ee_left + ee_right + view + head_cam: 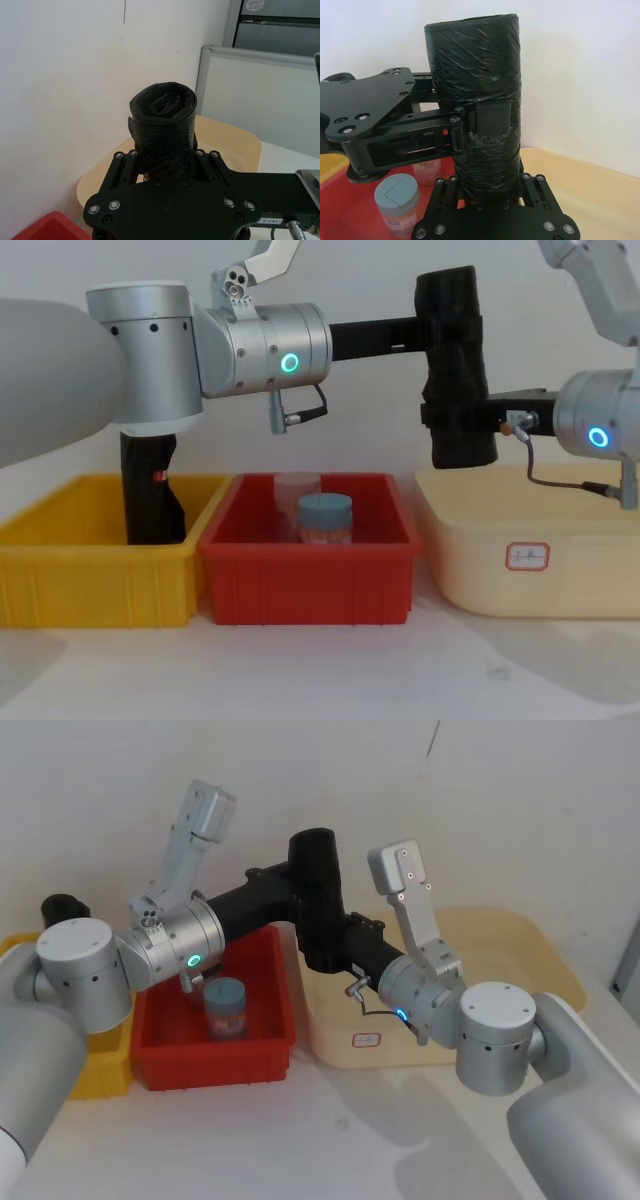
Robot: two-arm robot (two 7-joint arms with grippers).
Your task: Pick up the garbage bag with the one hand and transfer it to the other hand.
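**Three containers on my table**

The pale table before me carried a row of three containers along its far edge, close to the wall. A yellow bin sat toward the far left corner. A red bin stood just beside it in the middle. A cream tray came next on the right, with a small label on its front wall.

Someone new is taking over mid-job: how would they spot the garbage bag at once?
Look above the gap between the red bin and the cream tray. There the left gripper and right gripper hold the bag upright in the air: a thick, crinkled black roll. The slimmer black roll with a red mark stands in the yellow bin.
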